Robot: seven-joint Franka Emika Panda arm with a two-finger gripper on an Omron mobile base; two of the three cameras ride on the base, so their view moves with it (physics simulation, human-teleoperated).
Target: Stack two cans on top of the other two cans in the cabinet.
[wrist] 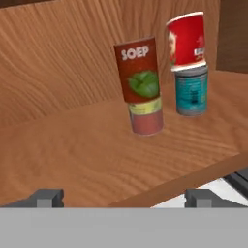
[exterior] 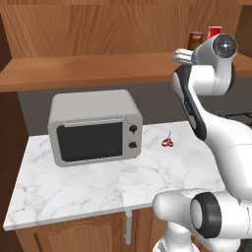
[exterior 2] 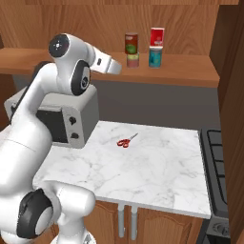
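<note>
Ahead of open gripper (wrist: 123, 196), apart: stacked cans (wrist: 140, 85) on shelf (wrist: 72, 150).

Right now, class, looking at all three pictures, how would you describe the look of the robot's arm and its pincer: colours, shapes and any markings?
The glossy white, rounded robot arm has thick tubular links joined by dark grey bands and round black joint caps. One round end cap carries a small dark dot. The pincer ends in two small, blocky dark grey fingertips. No cables or lettering show.

Shelf board (exterior 2: 190, 71) bears yellow-green can (exterior 2: 133, 60) and teal can (exterior 2: 155, 57).
</note>
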